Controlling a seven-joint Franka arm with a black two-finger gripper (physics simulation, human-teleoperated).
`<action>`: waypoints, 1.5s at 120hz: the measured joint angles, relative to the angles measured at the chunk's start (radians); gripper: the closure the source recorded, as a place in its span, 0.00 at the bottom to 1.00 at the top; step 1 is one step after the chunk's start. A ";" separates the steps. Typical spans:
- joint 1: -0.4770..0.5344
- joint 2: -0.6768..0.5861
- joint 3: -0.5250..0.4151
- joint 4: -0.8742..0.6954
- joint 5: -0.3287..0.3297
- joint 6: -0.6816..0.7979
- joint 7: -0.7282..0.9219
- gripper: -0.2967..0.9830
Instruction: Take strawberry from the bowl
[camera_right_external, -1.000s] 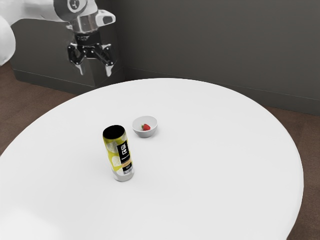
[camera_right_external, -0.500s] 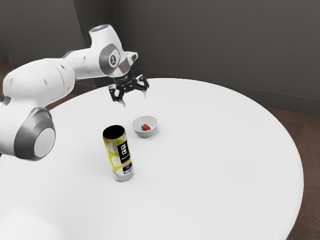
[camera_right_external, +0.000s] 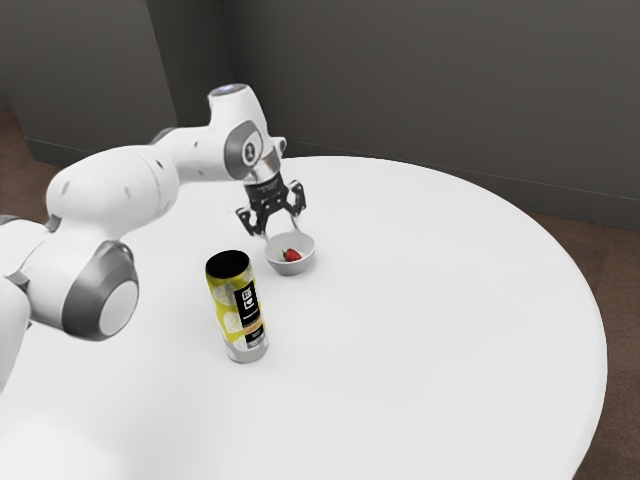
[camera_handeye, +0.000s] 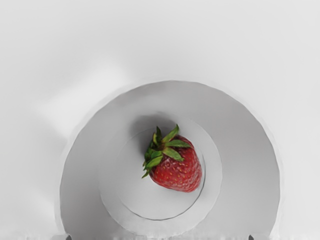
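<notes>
Exterior view: we extend our arm (camera_right_external: 115, 190) from the view's left over the round white table (camera_right_external: 430, 320). Our gripper (camera_right_external: 282, 232) points downward at the bowl (camera_right_external: 290, 267), with its two fingers open and spaced apart, one toward each side. The fingertips are at the bowl's far rim; we cannot tell whether they touch it. Nothing is gripped between them. The strawberry (camera_right_external: 292, 255) is located inside the bowl.

A tall cylinder (camera_right_external: 238, 310) with a black top and a yellow, black and white printed surface stands upright on the table. It is near the bowl but apart from it, closer to the exterior camera and offset toward the exterior view's left.

Wrist view: we observe the strawberry lying on its side, off-centre on the bowl's flat circular base (camera_handeye: 137, 192). Its green leaves (camera_handeye: 162, 147) are attached; a shadow (camera_handeye: 145, 125) falls beside them.
</notes>
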 joint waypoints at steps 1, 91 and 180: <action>-0.001 0.000 0.000 0.001 0.000 0.000 -0.004 0.42; -0.004 0.074 -0.001 0.008 0.000 0.103 -0.209 0.55; -0.002 0.103 0.000 -0.001 -0.001 0.148 -0.266 0.66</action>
